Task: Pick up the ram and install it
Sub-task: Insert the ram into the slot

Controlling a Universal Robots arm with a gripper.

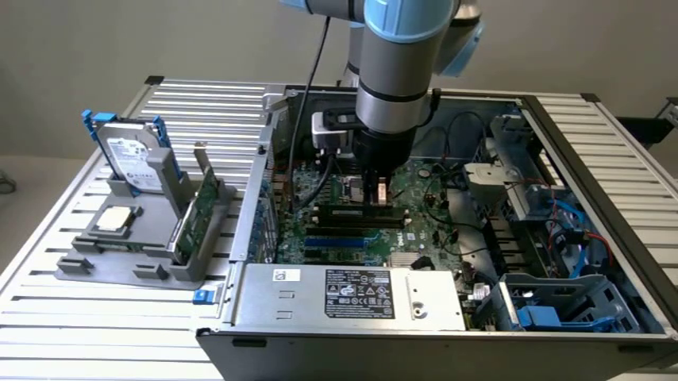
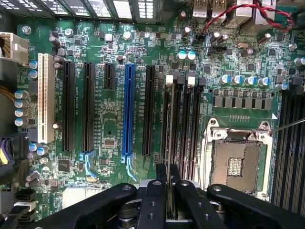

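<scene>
Jaws nearly closed on the ram (image 2: 168, 191) over a slot (image 2: 167, 119) beside the socket (image 2: 236, 164); misaligned, it may jam or bend.

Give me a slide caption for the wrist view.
Gripper holds ram edge-on over memory slots on the motherboard.

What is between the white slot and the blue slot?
Three black slots, two long and one short, seen in the wrist view.

A plain grey wall (image 1: 127, 36) backs a slatted metal table (image 1: 95, 341) under even light; what may be pale floor (image 1: 32, 171) shows beside it.
</scene>
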